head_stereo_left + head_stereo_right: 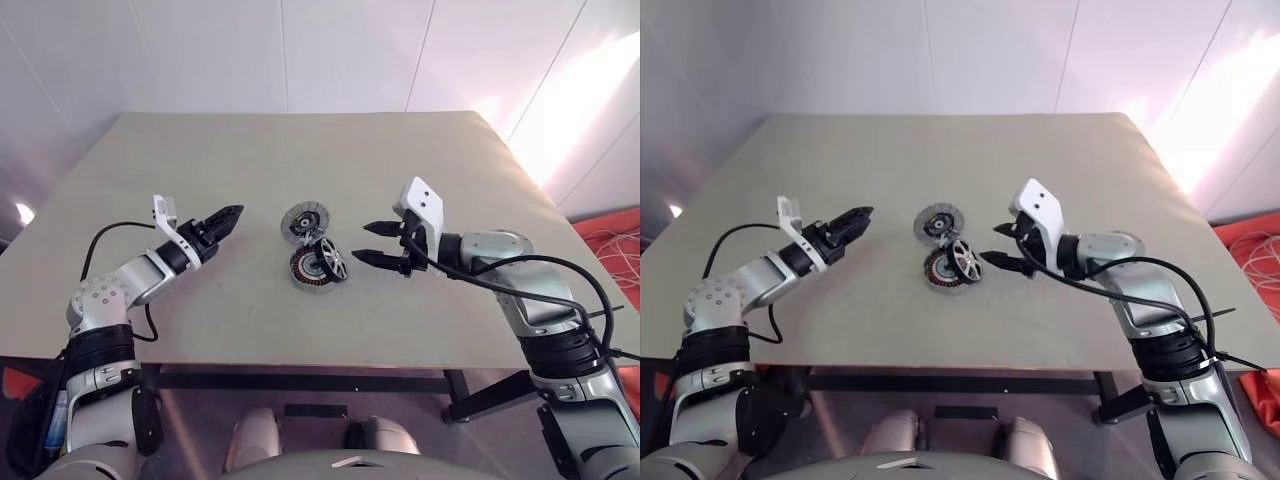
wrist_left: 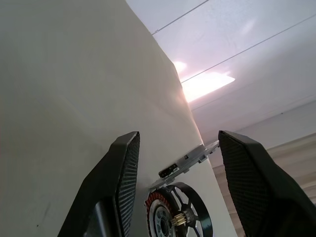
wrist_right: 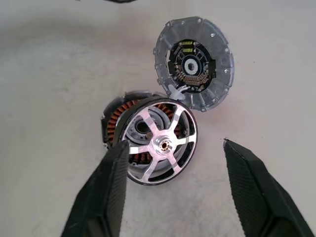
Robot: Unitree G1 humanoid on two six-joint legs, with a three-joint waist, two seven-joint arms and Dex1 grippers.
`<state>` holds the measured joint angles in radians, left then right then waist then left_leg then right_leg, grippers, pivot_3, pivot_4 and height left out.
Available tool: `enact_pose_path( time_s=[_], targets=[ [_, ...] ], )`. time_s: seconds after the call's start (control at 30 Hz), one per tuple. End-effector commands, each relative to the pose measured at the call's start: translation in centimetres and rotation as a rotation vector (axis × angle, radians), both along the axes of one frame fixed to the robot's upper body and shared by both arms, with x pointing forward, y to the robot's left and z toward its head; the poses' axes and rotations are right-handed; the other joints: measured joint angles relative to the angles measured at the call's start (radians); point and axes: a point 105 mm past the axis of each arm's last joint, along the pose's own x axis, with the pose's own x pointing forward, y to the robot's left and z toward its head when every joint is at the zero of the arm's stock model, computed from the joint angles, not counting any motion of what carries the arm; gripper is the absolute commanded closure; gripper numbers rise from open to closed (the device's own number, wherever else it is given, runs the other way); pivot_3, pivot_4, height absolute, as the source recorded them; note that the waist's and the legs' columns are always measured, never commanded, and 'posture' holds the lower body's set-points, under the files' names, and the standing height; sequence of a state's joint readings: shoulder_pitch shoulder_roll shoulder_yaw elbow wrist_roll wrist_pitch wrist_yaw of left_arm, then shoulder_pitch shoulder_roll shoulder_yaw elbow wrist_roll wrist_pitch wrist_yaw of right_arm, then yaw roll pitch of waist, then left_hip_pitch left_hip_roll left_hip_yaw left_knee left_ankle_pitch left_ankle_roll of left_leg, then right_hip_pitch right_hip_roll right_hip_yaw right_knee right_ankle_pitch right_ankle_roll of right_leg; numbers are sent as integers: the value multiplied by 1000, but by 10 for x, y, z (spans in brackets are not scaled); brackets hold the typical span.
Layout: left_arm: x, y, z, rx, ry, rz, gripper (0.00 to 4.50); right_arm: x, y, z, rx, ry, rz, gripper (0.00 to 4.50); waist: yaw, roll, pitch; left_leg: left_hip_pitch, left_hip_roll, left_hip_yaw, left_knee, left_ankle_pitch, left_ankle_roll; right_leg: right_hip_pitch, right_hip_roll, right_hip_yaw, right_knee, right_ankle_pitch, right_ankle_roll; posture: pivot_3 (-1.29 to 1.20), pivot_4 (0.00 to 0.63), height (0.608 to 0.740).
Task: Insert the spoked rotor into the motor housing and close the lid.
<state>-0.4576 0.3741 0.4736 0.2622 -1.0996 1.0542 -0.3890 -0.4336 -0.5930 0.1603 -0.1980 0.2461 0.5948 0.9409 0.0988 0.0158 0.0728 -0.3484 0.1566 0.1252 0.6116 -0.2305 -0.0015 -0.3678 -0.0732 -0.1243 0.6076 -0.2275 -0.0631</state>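
while the spoked rotor leans on the motor housing mid-table, both wide-open fingers flank it, clear.

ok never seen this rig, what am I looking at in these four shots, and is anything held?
A humanoid robot stands at a table. Two pictures come from its head camera, looking down; the other two from cameras on its wrists, looking along the black fingers. On the table lies the motor housing with the spoked rotor sitting tilted on it, not seated, and the lid lying open beside it. The left gripper and right gripper flank the parts, both open, holding nothing.
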Motion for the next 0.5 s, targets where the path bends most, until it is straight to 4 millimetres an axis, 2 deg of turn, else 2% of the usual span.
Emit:
enact_pose_path(
  time_s=[0.03, 0.17, 0.3, 0.5],
  targets=[
    [2, 4, 14, 10, -53, 6, 1813, -7, 8, 19, -17, -90, 74, 898, 1, 0, 0, 0, 0, 0, 0, 0, 0, 0, 0, 0, 0, 0, 0, 0, 0, 740],
    [-1, 8, 12, 13, -46, 20, 1813, -9, 10, 14, -115, -130, 99, 898, 3, 0, 0, 0, 0, 0, 0, 0, 0, 0, 0, 0, 0, 3, -5, 0, 0, 740],
    [-3, 9, 10, 13, -42, 31, 1813, -5, 21, 8, -188, -159, 73, 898, -2, 0, 0, -1, 0, 0, 0, 0, 0, 0, 0, 0, 0, 2, -5, 0, 0, 740],
    [-6, 12, 9, 15, -40, 43, 1813, 1, 35, 15, -190, -241, 71, 898, -1, 0, 0, 0, 0, 0, 0, 0, 0, 0, 0, 0, 0, 2, -4, 0, 0, 740]
  ],
)
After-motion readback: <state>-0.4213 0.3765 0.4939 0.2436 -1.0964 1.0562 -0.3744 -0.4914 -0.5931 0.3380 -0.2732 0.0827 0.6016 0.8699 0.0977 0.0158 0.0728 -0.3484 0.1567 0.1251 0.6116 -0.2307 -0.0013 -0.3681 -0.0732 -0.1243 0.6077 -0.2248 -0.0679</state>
